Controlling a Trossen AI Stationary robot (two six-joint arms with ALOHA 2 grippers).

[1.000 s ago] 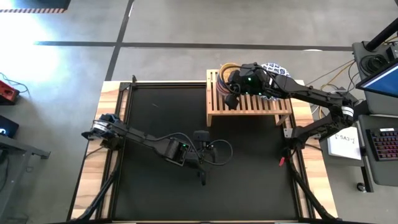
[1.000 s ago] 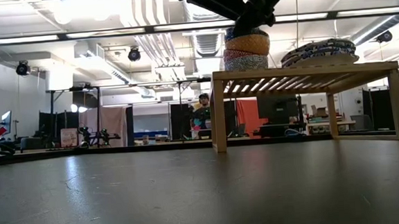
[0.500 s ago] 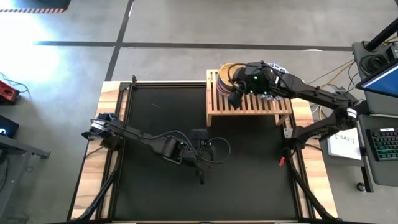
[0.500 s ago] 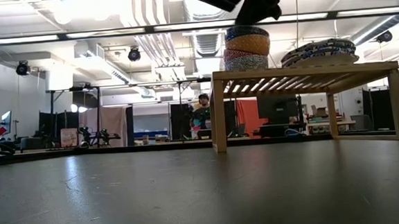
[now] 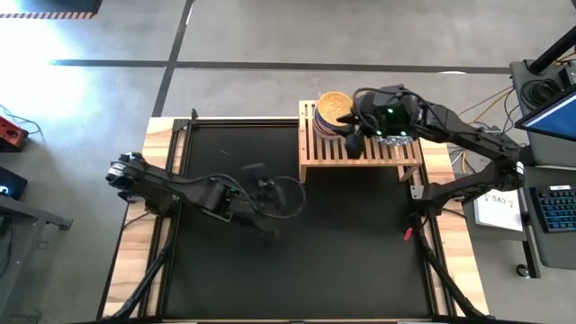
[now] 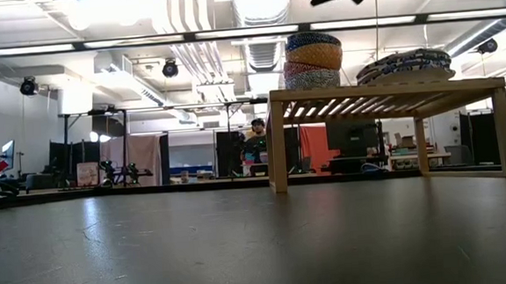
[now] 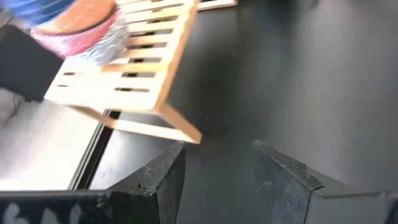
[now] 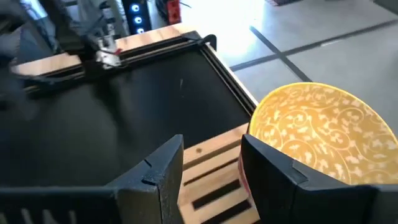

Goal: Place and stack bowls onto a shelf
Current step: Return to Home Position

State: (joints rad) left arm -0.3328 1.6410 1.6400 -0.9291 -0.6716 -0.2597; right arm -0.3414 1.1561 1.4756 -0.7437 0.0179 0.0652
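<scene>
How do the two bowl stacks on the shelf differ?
The small-bowl stack stands tall and narrow; the large-bowl stack sits lower and wider. The small-bowl stack mixes yellow, red and grey-blue; the large-bowl stack is white with blue patterning. Both rest on the shelf, on its slatted top, apart from each other.
</scene>
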